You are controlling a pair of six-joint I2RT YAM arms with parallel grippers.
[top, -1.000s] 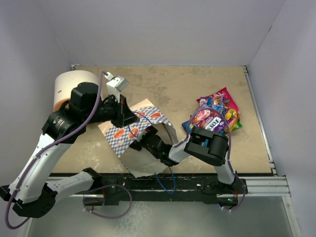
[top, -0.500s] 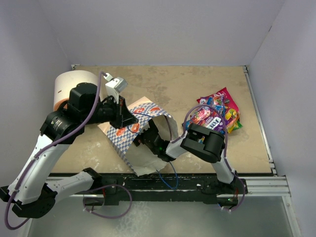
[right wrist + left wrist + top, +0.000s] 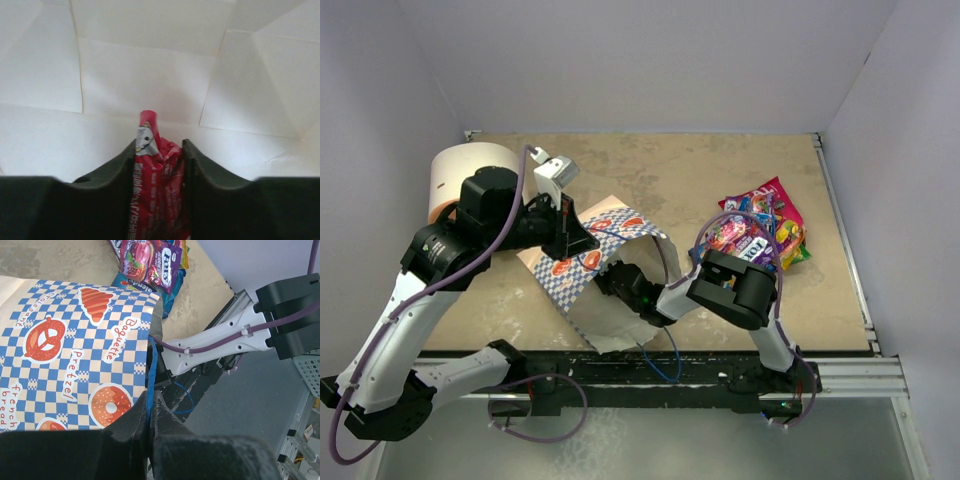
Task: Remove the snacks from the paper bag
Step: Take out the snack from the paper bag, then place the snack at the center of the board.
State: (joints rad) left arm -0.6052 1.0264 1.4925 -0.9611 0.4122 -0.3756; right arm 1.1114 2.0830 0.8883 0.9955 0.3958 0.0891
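Note:
The blue-and-white checkered paper bag (image 3: 582,268) lies on its side, mouth toward the near edge. My left gripper (image 3: 149,411) is shut on its thin blue cord handle (image 3: 151,365) and holds the mouth up. My right gripper (image 3: 159,150) is deep inside the cream-white bag interior (image 3: 150,75). Its fingers press both sides of a crumpled red snack packet (image 3: 157,192). From above, the bag hides those fingers. Several other snacks (image 3: 757,234) lie piled on the table to the right, also seen in the left wrist view as bright snack packets (image 3: 150,260).
A white-and-orange cylinder (image 3: 460,176) stands at the back left behind the left arm. The right arm's elbow (image 3: 735,290) sits close to the snack pile. Grey walls enclose the tan table (image 3: 700,170) on three sides.
The right gripper has moved slightly down inside the bag's mouth, and its jaws have closed in on the red packet. The left arm and the snack pile have stayed put.

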